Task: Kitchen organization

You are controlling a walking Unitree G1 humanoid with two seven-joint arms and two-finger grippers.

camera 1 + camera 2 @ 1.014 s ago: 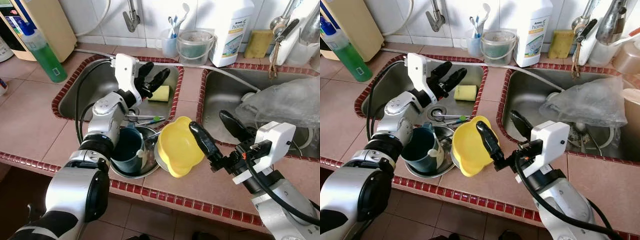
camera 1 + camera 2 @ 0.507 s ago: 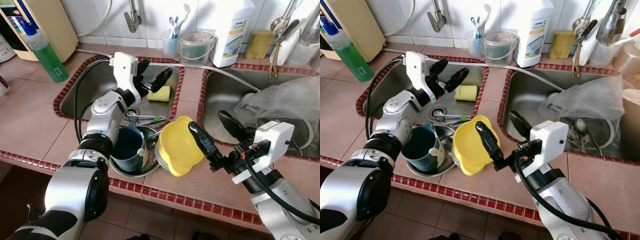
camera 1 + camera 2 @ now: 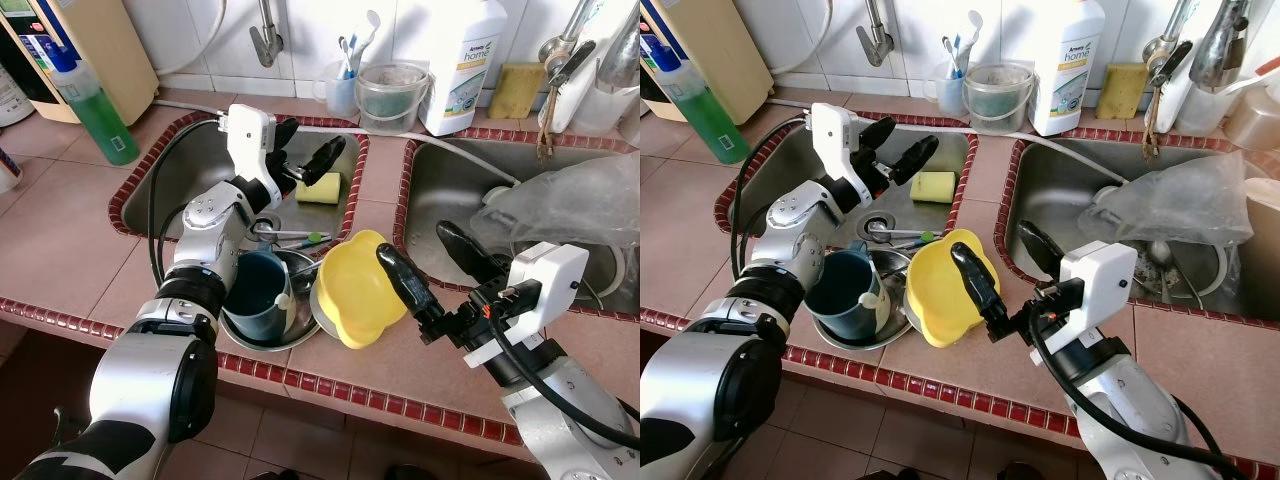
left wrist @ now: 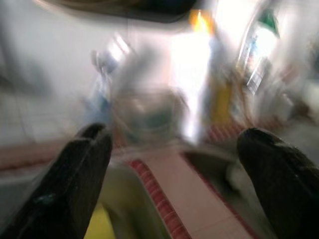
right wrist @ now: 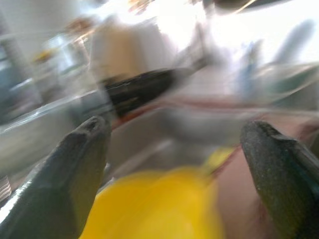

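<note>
1. The left gripper (image 3: 308,158) hangs over the left sink (image 3: 180,170) with its fingers spread wide and nothing between them; a yellow sponge (image 3: 322,187) lies on the sink floor just beyond the fingertips.
2. The right gripper (image 3: 430,260) is over the counter (image 3: 60,240) between the two sinks, fingers parted. One finger hovers above the edge of the yellow bowl (image 3: 360,292); the other is over the edge of the right sink (image 3: 450,180). It is released, not clamped on the bowl.
3. The yellow bowl sits open side up at the counter's front edge, leaning on a metal bowl (image 3: 300,330).
4. A dark blue mug (image 3: 255,295) stands in the metal bowl, just beside the yellow bowl.
5. Cutlery (image 3: 290,238) lies in the left sink behind the mug.
6. A crumpled clear plastic bag (image 3: 570,205) fills part of the right sink.
7. A green bottle (image 3: 95,110) stands on the counter to the left of the left sink; a white jug (image 3: 460,60) and a clear cup (image 3: 390,92) stand against the tiled wall.
</note>
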